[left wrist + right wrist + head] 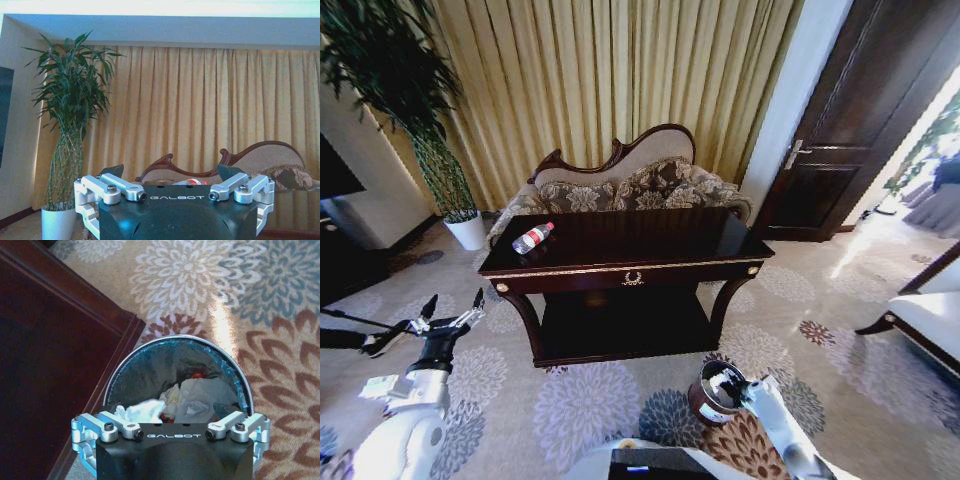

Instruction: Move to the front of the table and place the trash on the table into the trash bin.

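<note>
Bench (pixel 650 240) ahead, bin (pixel 150 352) directly under right jaws (pixel 170 415), white wad there, not held. Bottle (pixel 532 238) well beyond left jaws (pixel 452 305), spread wide, empty. Likely to roll off if nudged.

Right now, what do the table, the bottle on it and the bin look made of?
Table: dark wood, probably lacquered, since the top reflects; gold-coloured trim. Bottle: clear plastic by its see-through body, red label, red cap. Trash bin: shiny rim that looks metallic, with a crinkled, film-like liner inside.
</note>
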`<state>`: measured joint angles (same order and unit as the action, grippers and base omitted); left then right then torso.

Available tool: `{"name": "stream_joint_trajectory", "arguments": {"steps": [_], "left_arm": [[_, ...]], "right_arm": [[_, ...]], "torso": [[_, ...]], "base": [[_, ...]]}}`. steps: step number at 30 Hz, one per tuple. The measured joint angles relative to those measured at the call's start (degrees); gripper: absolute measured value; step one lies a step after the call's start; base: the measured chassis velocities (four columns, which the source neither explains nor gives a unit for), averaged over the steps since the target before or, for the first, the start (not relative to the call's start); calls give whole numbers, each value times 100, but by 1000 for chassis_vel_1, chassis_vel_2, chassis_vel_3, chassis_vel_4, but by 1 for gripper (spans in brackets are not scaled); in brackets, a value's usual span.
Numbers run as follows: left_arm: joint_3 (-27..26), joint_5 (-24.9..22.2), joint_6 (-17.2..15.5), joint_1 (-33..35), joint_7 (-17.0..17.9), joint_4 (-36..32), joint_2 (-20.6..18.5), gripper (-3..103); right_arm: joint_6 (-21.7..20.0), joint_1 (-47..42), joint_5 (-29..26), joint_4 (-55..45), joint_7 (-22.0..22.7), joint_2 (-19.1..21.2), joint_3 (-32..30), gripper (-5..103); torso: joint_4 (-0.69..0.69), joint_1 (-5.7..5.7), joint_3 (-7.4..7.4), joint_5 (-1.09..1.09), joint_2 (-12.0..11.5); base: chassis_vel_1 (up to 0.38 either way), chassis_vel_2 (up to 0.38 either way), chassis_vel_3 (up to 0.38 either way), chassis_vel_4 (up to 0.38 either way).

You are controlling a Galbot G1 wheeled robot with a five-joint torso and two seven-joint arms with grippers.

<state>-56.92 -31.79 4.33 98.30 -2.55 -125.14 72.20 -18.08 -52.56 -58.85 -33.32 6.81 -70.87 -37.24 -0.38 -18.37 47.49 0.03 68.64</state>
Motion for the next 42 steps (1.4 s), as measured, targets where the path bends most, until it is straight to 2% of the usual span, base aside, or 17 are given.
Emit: {"name": "stream_joint_trajectory", "arguments": {"steps": [3, 7, 9, 10, 11, 12, 15, 17, 20, 23, 24, 27, 29, 33, 35, 36, 42], "left_arm": [[37, 38, -15, -19, -3, -1, 24, 100], [31, 51, -18, -18, -7, 0, 32, 100], [14, 50, -10, -3, -9, 34, 29, 100], [14, 50, -10, -3, -9, 34, 29, 100], [1, 44, 2, 1, -9, 48, 26, 100], [0, 41, 8, 0, -11, 48, 22, 100], [5, 44, 9, -14, -11, 54, 21, 100], [5, 45, 6, -31, -9, 52, 21, 100], [25, 47, -10, -52, -12, 47, 11, 100], [30, 55, -18, -64, -10, 45, 17, 100], [30, 55, -26, -65, -9, 32, 20, 100], [34, 56, -28, -65, -11, 32, 21, 100], [33, 55, -28, -56, -10, 32, 21, 100], [32, 53, -27, -56, -11, 53, 20, 100], [31, 49, -25, -68, -10, 59, 26, 100], [31, 49, -25, -68, -10, 59, 26, 100], [15, 43, -25, -110, -9, 82, 26, 100]], "right_arm": [[70, -8, -199, -289, -1, 3, -43, 100], [-37, 51, -609, -468, 0, -1, -148, 100], [-432, -25, -306, -633, -2, -23, -181, 100], [-432, -25, -306, -633, -2, -23, -181, 100], [-416, -66, -103, -629, 2, -61, -214, 100], [-395, -5, -111, -564, 1, -66, -225, 100], [-493, 71, -58, -420, -1, -61, -194, 100], [-388, -45, 116, -488, 1, -67, -183, 100], [-390, 67, -33, -509, -1, -55, -214, 100], [-485, -41, 85, -644, -1, -61, -203, 100], [-498, -114, 183, -742, 0, -68, -204, 100], [-507, -94, 287, -719, -1, -81, -207, 100], [-97, -137, 816, -691, 0, -114, -172, 100], [341, -161, 1255, -995, 0, -111, -187, 100], [676, -301, 2048, -1967, -2, -159, -532, 100], [676, -301, 2048, -1967, -2, -159, -532, 100], [1098, -729, 3421, -3794, -1, -213, -1081, 100]], "torso": [[1, 0, 0, -9, 0], [0, 0, 0, 2, 0], [6, 0, -1, -9, 0], [6, 0, -1, -9, 0], [-6, 0, 1, 8, -1], [-7, 0, 1, 5, 0], [6, 0, -2, -11, 1], [0, 0, 1, 8, 0], [-1, 0, -1, -12, 0], [5, 0, 0, 0, 0], [-2, 0, 0, 1, 0], [-1, 0, -1, -10, 0], [1, 0, 0, 5, 0], [-2, 0, 0, -3, 0], [4, 0, 0, 0, 0], [4, 0, 0, 0, 0], [2, 0, -1, -3, 0]], "base": [[0, 0, 0, 0], [0, 0, 0, 0], [0, 0, 0, 0], [0, 0, 0, 0], [0, 0, 0, 0], [0, 0, 0, 0], [0, 0, 0, 0], [0, 0, 0, 0], [0, 0, 0, 0], [0, 0, 0, 0], [0, 0, 0, 0], [0, 0, 0, 0], [0, 0, 0, 0], [0, 0, 0, 0], [0, 0, 0, 0], [0, 0, 0, 0], [0, 0, 0, 0]]}}
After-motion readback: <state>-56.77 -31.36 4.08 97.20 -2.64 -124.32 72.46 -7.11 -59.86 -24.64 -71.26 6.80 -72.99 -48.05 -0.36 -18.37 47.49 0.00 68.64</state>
